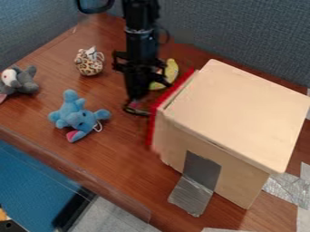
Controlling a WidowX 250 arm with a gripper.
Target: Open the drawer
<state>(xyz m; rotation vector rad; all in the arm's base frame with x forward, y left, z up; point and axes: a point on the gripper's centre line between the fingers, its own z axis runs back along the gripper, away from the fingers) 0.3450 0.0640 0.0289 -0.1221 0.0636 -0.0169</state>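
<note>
Hanging beside the drawer (pixel 151 129), red-fronted on the box's (pixel 242 111) left side, the gripper (pixel 137 107) may be open or closed; I cannot tell. Blue toy (pixel 77 117) lies toward the table's (pixel 115 156) front edge, leopard toy (pixel 89 63) toward its back-left corner.

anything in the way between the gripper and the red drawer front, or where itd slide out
Nothing visible stands between the gripper and the red front. Outward, the yellow object beside the front's far end may get in the way, and perhaps the blue plush farther out.
</note>
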